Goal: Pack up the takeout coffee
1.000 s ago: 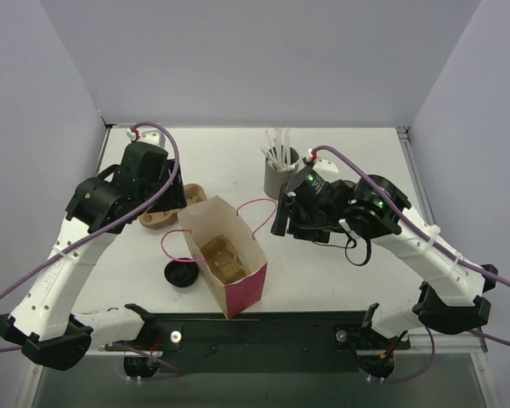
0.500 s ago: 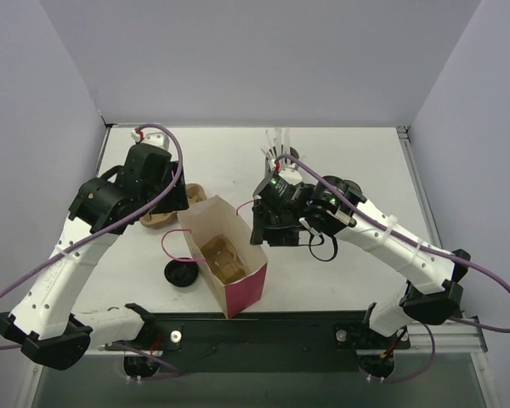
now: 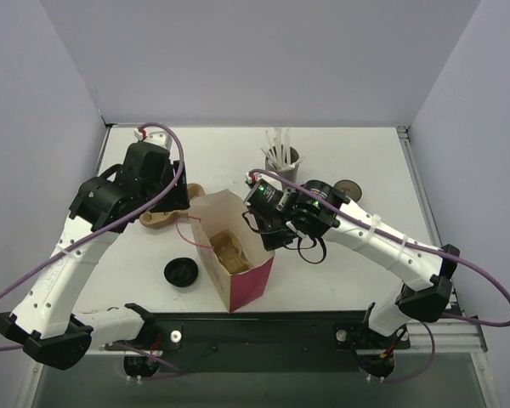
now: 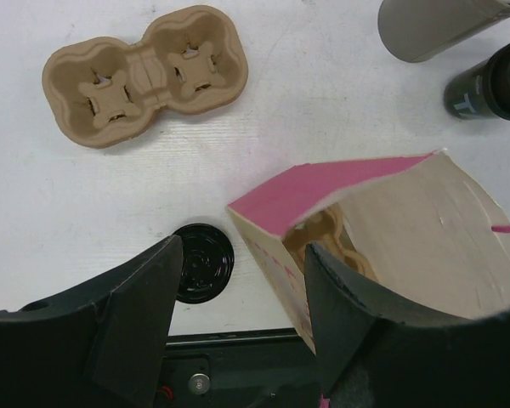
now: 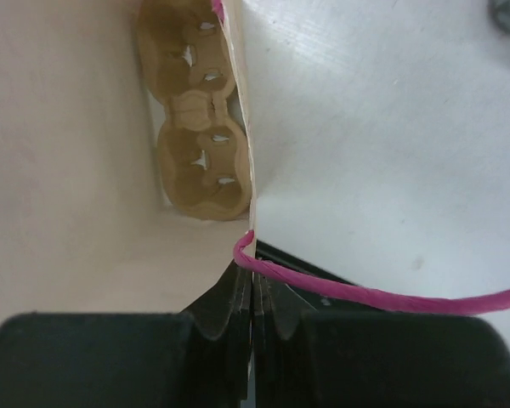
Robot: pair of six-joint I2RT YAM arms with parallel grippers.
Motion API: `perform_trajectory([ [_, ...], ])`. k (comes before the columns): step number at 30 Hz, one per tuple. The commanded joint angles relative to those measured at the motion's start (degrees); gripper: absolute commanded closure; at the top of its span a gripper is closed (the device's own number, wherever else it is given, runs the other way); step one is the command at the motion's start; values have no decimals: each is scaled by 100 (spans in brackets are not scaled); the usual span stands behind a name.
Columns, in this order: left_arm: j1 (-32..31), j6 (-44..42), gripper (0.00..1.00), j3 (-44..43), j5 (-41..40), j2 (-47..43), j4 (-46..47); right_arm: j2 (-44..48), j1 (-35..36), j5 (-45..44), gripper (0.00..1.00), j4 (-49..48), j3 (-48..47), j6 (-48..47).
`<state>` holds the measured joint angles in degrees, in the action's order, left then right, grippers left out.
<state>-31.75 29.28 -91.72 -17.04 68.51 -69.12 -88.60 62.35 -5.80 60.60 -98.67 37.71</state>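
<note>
The step in hand seems to be holding the paper bag (image 3: 238,259) ready. The right gripper (image 5: 252,289) is pressed shut on the bag's right top edge, just beside the pink handle cord (image 5: 365,295), and a cardboard tray (image 5: 191,127) already lies at the bottom. The coffee cup (image 3: 348,188) is not packed yet: it stands upright on the table (image 3: 365,153), well to the right of the bag and near the straw holder (image 3: 280,161). The left gripper (image 4: 242,248) hangs wide and holds nothing, above a spare tray (image 4: 144,76) and the loose lid (image 4: 202,262). I think the next move must take the bag's other edge with the left gripper. The table around the cup is bare, but the right arm crosses between the cup and the bag, and the straw holder stands close.
</note>
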Motion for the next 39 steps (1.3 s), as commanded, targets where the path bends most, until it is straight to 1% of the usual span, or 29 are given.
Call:
perform_trajectory([
  [1,28,-527,31,-12,629,-13,784,238,-38,-554,100,-39,-274,-1607],
  [2,28,-633,31,31,762,-4,908,238,-73,-545,100,-65,-362,-1853],
  [3,28,-738,31,66,868,57,1022,212,-82,-519,100,-118,-468,-2369],
  [4,28,-931,31,145,1052,75,1293,203,-117,-518,100,-153,-582,-2591],
  [7,28,-1056,31,330,1351,189,1559,211,-170,-413,100,-268,-662,-3285],
  [11,19,-1205,31,611,1545,66,1937,290,-284,-35,100,-391,-470,-3875],
  [17,19,-1477,31,1060,1651,-84,2254,466,-434,211,100,-645,-170,-4377],
  [20,19,-1513,32,1113,1642,-92,2237,492,-486,273,100,-690,-152,-4413],
  [23,19,-1495,35,1200,1651,-171,2219,510,-566,308,100,-690,-135,-4448],
  [25,19,-1513,39,1218,1616,-215,2167,536,-627,334,100,-681,-117,-4448],
  [26,19,-1530,43,1209,1607,-224,2157,554,-645,360,100,-690,-108,-4439],
  [27,19,-1548,49,1192,1624,-215,2149,571,-662,369,100,-690,-100,-4448],
  [28,19,-1548,60,1183,1642,-207,2131,580,-662,378,100,-690,-82,-4457],
  [30,19,-1565,70,1130,1703,-163,2114,598,-671,343,100,-690,-65,-4483],
  [31,11,-1574,84,1104,1704,-145,2122,607,-671,317,100,-698,-30,-4509],
  [33,11,-1574,95,1121,1931,-128,2166,607,-671,177,100,-690,-29,-4553],
  [34,2,-1574,98,1130,1976,-119,2279,615,-689,115,100,-707,-29,-4597],
  [35,-16,-1566,100,1156,2011,-119,2359,624,-680,1,100,-751,-47,-4624],
  [37,-121,-1504,100,1183,1959,-119,2621,616,-680,-236,98,-786,-125,-4799],
  [38,-173,-1460,93,1218,1889,-171,2736,598,-680,-281,98,-813,-230,-4861],
  [39,-252,-1373,81,1288,1810,-206,2851,615,-680,-281,98,-830,-240,-4931],
])
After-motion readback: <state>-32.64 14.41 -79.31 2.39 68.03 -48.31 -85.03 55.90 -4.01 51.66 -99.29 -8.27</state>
